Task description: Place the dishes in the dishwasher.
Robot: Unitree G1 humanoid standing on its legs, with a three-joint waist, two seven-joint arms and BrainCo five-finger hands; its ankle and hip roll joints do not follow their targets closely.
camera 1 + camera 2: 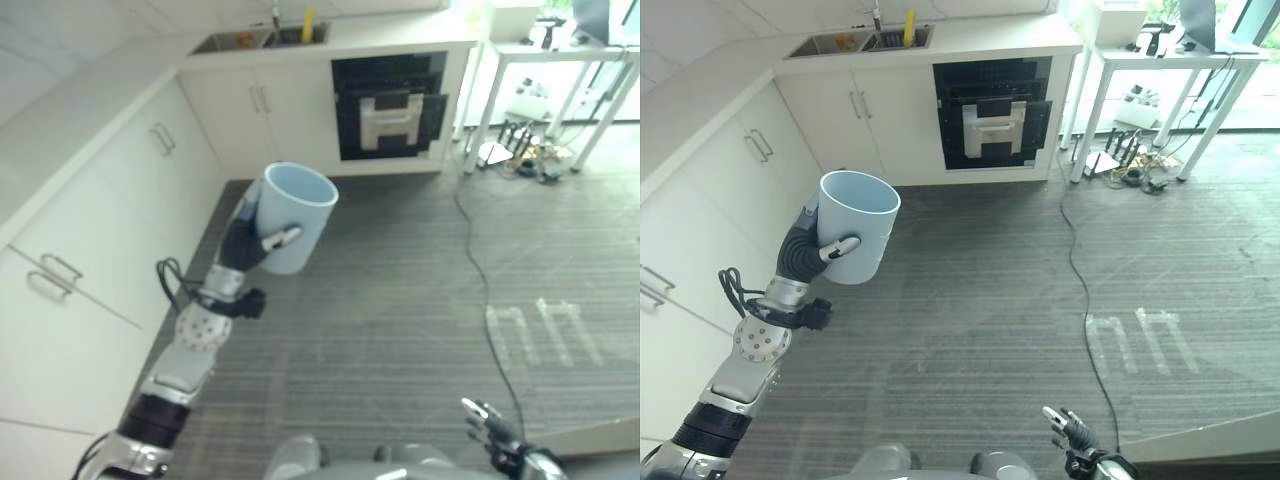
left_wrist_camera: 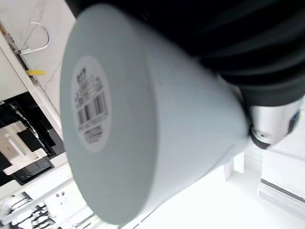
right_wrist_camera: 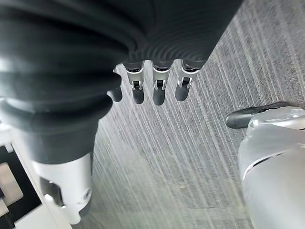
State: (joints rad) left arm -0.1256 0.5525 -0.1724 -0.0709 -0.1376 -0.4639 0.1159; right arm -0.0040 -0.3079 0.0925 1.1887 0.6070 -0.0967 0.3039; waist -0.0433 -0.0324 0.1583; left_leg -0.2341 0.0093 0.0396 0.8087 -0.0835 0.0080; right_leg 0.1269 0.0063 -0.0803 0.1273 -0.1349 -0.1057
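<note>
Nearest the head camera, at the bottom of the view, the right hand (image 1: 1072, 432) hangs low over the grey striped floor (image 1: 400, 290), its fingers (image 3: 159, 90) loosely extended and holding nothing.

Farther out, the left hand (image 1: 245, 240) is raised on a bent arm and grips a pale blue waste bin: the thumb (image 1: 281, 239) lies across the bin's wall while the other fingers are hidden behind it. The bin is roughly upright, mouth tilted slightly up and away, its labelled base (image 2: 90, 109) facing the wrist camera. It is carried in mid-air above the floor, near the white cabinets (image 1: 90, 260) on the robot's left and well apart from the dark open appliance (image 1: 992, 112) set under the far counter (image 1: 970, 42), beside the sink (image 1: 855, 42) at that counter's left end.

The step in hand looks like carrying the bin to that appliance, presumably the dishwasher. To do it well, the grasp should hold firm, the bin should keep clear of the cabinet handles (image 1: 162, 138), and it likely needs turning mouth-down before it meets a rack.
</note>
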